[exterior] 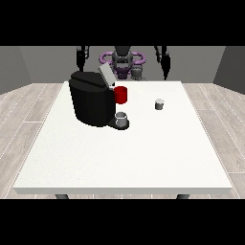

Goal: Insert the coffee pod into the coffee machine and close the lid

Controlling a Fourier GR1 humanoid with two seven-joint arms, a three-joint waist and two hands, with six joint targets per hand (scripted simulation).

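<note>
Standing behind a large white desk (124,158), a humanoid robot has both arms raised at the far edge, away from everything on the surface. The robot hand at the view's left (82,57) hangs above the back edge of the desk, near the top of the coffee machine; the robot hand at the view's right (164,60) hangs at a like height on the other side. Neither holds anything. Both are too small and dark to tell whether their fingers are straight or curled.

The coffee machine (91,98), a black block, sits on the left half of the desk towards the back. Its grey lid (106,75) is tipped up and open. A red part (121,94) shows on its front, and a small grey cup (121,119) stands on its base plate just below.

The coffee pod (159,104), a small grey cylinder with a pale top, stands on the desk to the right of the machine, well apart from it and from both hands.

By the look of things, the task has not begun: the pod is untouched. Grasping it, carrying it to the open machine, inserting it and closing the lid all remain.
</note>
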